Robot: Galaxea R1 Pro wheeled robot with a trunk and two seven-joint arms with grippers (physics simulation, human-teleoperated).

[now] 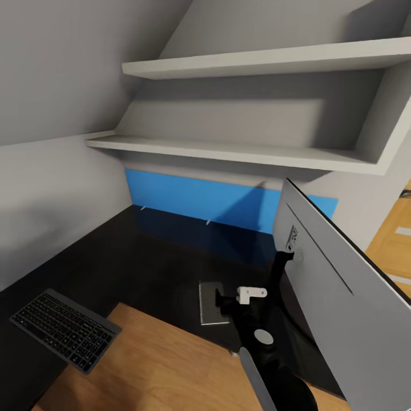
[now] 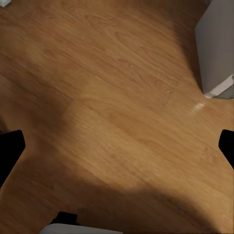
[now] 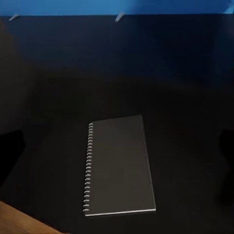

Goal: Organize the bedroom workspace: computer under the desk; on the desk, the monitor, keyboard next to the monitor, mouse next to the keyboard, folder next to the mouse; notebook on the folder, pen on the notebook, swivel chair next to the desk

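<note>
Notebook: flat on your desk, near its front edge
Keyboard: same desk, well apart from notebook
Monitor: beside notebook
Your claws: opening cannot be judged, nothing visibly held

arm: we see our right arm in glossy black segments | joint: 1 round grey cap on its side | bracket: small white mount near wrist | fingers: black tips at left wrist view edges
</note>
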